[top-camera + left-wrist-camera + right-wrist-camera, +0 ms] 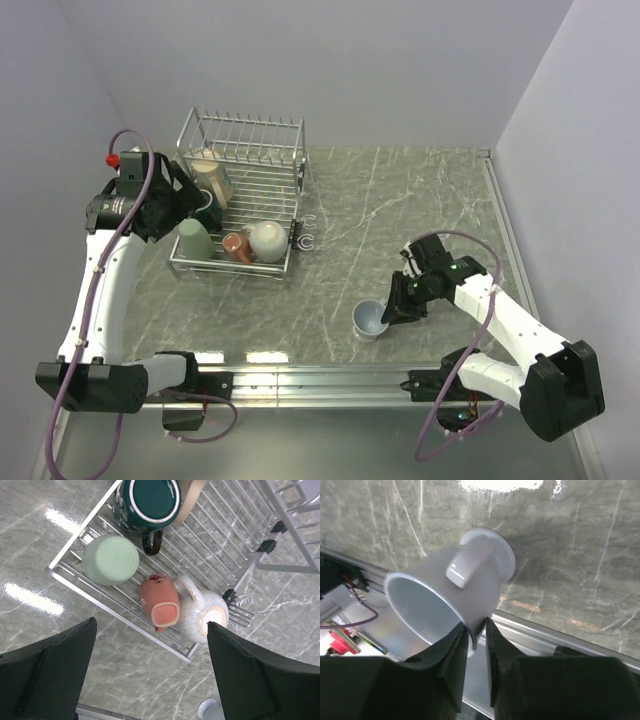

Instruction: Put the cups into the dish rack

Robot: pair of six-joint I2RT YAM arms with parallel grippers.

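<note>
The dish rack (242,121) stands at the far left of the table. In it are a tan cup (212,175), a dark green cup (150,502), a pale green cup (110,560) upside down, a red-brown cup (160,602) on its side and a cream cup (202,612). My left gripper (152,680) hovers open above the rack's front corner (75,587), holding nothing. Near the front edge, the light blue-grey cup (450,590) stands upright, its handle facing the right wrist camera. My right gripper (477,630) is shut on its rim, one finger inside and one outside.
Small metal hooks (306,238) hang off the rack's right side. An aluminium rail (300,378) runs along the near table edge, just below the held cup. White walls close in the left, back and right sides.
</note>
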